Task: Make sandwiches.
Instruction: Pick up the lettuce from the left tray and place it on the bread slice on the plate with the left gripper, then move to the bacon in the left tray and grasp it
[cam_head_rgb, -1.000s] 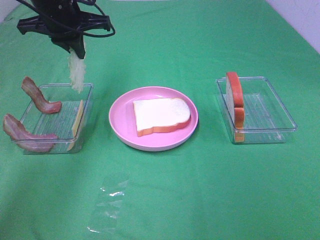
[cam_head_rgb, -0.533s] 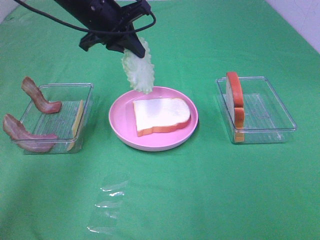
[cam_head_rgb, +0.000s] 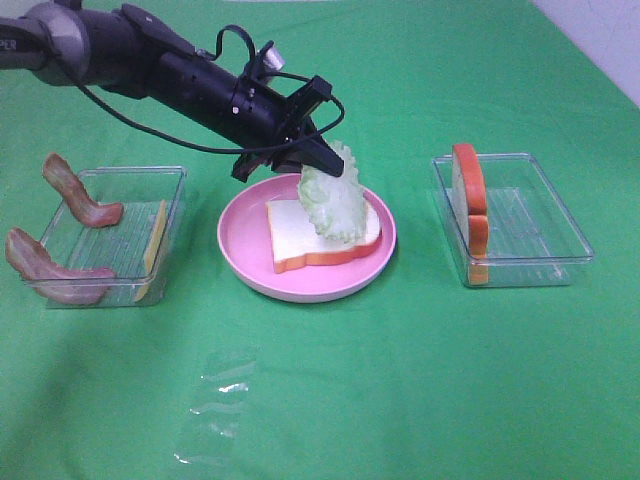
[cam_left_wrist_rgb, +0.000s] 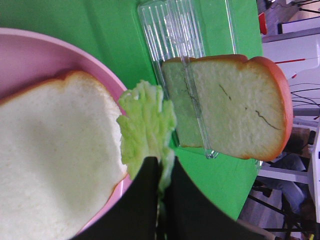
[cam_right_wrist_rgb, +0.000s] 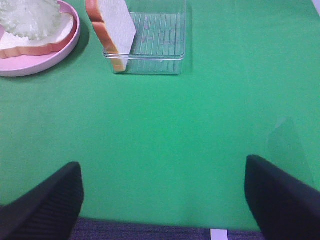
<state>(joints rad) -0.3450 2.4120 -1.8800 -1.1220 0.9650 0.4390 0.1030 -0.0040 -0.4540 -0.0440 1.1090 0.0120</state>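
Lettuce (cam_head_rgb: 332, 200), pale green and frilly, hangs from the left pincer (cam_head_rgb: 322, 158). Its two dark fingers (cam_left_wrist_rgb: 145, 200) are pinched together on the leaf's top edge with no gap showing between them. The leaf dangles just below the tip, and its lower part lies against the white face of the bread slice (cam_head_rgb: 295, 232) directly underneath. I can't tell whether it rests there with any weight or only brushes it. That slice, white with an orange-brown crust, lies flat in the pink plate (cam_head_rgb: 245, 255) under the pincer.

Out to the pincer's right, past the plate's rim, stands a clear tray (cam_head_rgb: 545, 225). In it a second bread slice (cam_head_rgb: 468, 195) is up on edge against the wall nearest the pincer. To the pincer's left sits another clear tray (cam_head_rgb: 175, 190), well apart from the plate. Two reddish-brown bacon strips (cam_head_rgb: 82, 198) lean over its farther walls, and a yellow cheese slice (cam_head_rgb: 157, 240) is propped against the wall closest to the pincer. Farther off, towards the front edge of the green surface (cam_head_rgb: 420, 380), a crinkled sheet of clear film (cam_head_rgb: 215, 405) lies flat.

The right pincer (cam_right_wrist_rgb: 162, 200) is well away from all this, over bare green cloth. Its fingers (cam_right_wrist_rgb: 45, 200) are spread wide with nothing between them. From its camera the tray with the upright slice shows ahead, and the plate to the left of that.
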